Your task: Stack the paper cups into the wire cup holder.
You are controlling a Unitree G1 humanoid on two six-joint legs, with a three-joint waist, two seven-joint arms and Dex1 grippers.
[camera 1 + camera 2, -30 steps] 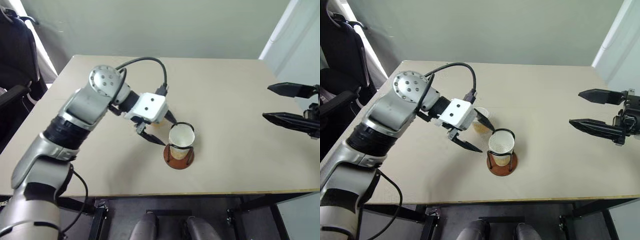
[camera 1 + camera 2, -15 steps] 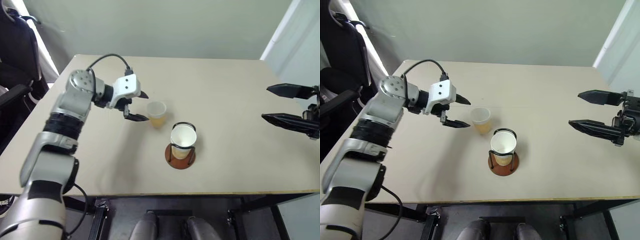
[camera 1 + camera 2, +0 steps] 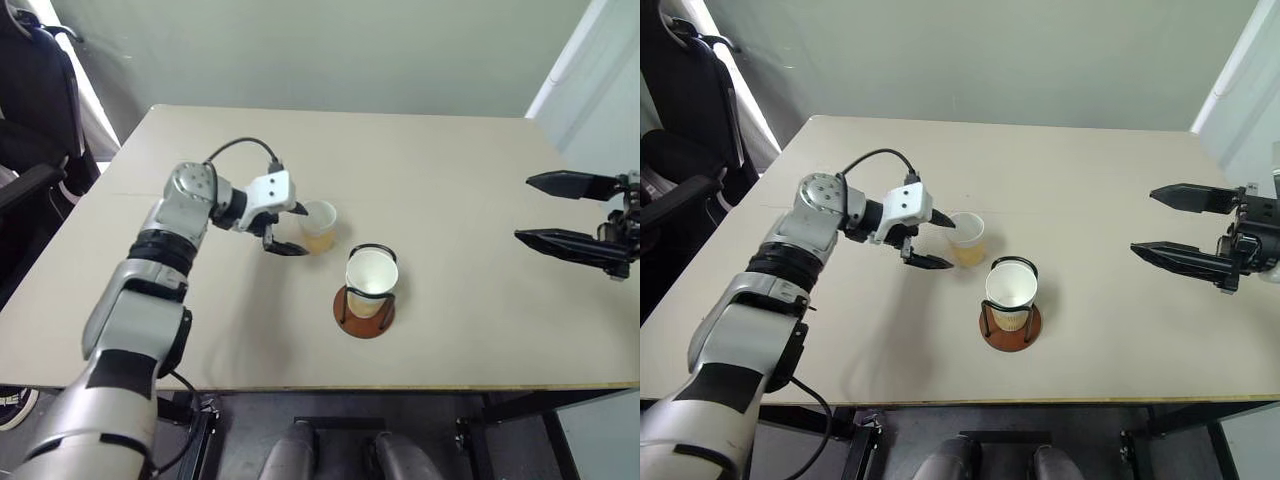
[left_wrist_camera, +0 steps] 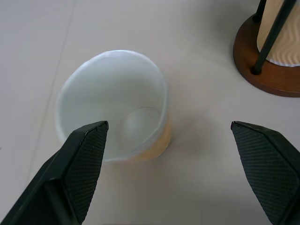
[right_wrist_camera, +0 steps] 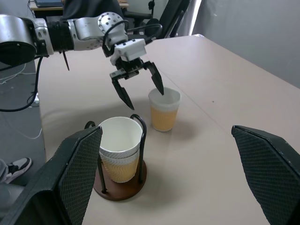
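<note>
Paper cups are sitting in two spots on the beige counter (image 3: 450, 160): two are nested inside the wire cup holder (image 3: 366, 300), with the upper white rim rising just above the wire ring, and the lone paper cup (image 3: 318, 226) is standing upright on the counter just beside the holder, on its far-left side and apart from it. The holder's reddish-brown disc base (image 5: 119, 185) is resting flat on the counter, and its thin black uprights are enclosing the nested pair (image 5: 119, 152). The left gripper (image 3: 290, 229) is hovering at the lone cup on the side away from the holder, its fingers (image 4: 82, 164) spread wide; in the left wrist view one finger is overlapping the cup's near rim while the other is standing clear on the holder's side, and whether any finger is touching the cup cannot be told. The lone cup is empty, showing a white inside and a tan-yellow wall. The right gripper (image 3: 1185, 228) is hanging well to the right of the holder, its fingers (image 5: 72, 178) spread wide and gripping nothing. No brand, label or writing can be read on the cups or the holder.
</note>
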